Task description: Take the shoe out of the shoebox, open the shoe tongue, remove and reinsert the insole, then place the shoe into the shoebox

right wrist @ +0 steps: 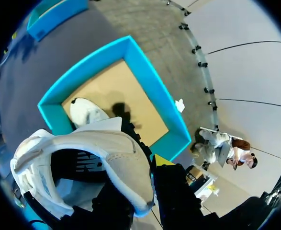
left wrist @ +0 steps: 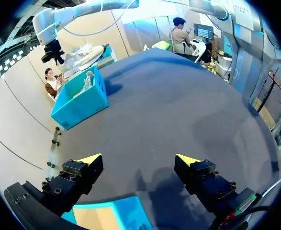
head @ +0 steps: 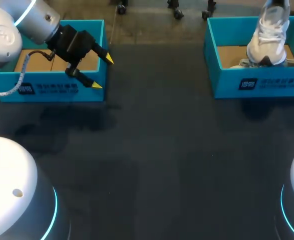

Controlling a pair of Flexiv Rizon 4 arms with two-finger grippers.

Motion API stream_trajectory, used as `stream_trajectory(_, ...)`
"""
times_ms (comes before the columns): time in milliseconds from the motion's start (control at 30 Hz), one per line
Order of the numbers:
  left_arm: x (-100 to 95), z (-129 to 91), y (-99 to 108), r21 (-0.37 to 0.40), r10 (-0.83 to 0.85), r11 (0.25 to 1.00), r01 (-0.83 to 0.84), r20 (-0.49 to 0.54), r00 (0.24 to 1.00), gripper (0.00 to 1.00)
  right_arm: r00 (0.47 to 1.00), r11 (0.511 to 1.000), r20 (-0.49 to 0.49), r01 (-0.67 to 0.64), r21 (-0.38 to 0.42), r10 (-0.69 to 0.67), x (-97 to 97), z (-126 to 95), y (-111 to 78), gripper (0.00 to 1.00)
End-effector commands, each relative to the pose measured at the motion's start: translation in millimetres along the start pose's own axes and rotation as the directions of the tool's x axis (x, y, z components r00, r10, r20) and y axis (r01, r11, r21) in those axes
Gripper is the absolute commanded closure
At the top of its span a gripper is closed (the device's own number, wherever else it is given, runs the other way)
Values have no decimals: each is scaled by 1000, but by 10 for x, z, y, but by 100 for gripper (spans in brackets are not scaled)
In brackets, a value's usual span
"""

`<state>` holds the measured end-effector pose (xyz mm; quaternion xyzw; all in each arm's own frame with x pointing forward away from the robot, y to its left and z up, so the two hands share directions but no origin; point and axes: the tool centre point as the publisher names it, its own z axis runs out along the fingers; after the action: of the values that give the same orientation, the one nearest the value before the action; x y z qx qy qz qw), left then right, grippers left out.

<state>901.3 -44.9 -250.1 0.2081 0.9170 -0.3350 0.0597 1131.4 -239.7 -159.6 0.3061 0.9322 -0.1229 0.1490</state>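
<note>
A white sneaker hangs from the right tool, which is clamped on the padded collar with one finger inside the opening and one outside. Directly beneath that tool sits the open shoebox, bright blue card outside with a plain brown floor. A second sneaker lies on that floor under the raised one.

The left tool is well apart from the sneaker. Its yellow-tipped fingers are spread wide and hold nothing. Under and just behind it stands a second blue box with a bare brown floor, and ahead of it stretches the dark, matte worktop.

The sneaker looks light. It has a soft mesh and knit upper, white laces, a thick cushioned collar and a firmer moulded sole. The upper will likely fold under pressure, so the collar rim or heel gives the surest hold. The tongue and insole are thin and floppy and probably need a pinch at an edge while the other tool steadies the sole.
</note>
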Motion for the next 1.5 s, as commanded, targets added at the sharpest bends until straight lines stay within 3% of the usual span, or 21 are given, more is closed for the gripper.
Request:
stream_trajectory(33,3,-4,-2,-3,-1,1000,0,-1,1000,0,1000,1000,-29,3,9,-3,-198,53,22,100)
stream_trajectory(733,3,-4,-2,-3,-1,1000,0,-1,1000,0,1000,1000,-22,1,-6,-1,-269,70,1,100)
stream_trajectory(1000,3,-4,-2,-3,-1,1000,0,-1,1000,0,998,998,20,-55,13,55,-568,274,-103,100)
stream_trajectory(1300,3,-4,-2,-3,-1,1000,0,-1,1000,0,973,973,28,-229,23,228,-880,467,-345,100)
stream_trajectory(1500,3,-4,-2,-3,-1,1000,0,-1,1000,0,906,903,4,-423,71,424,-987,555,-501,100)
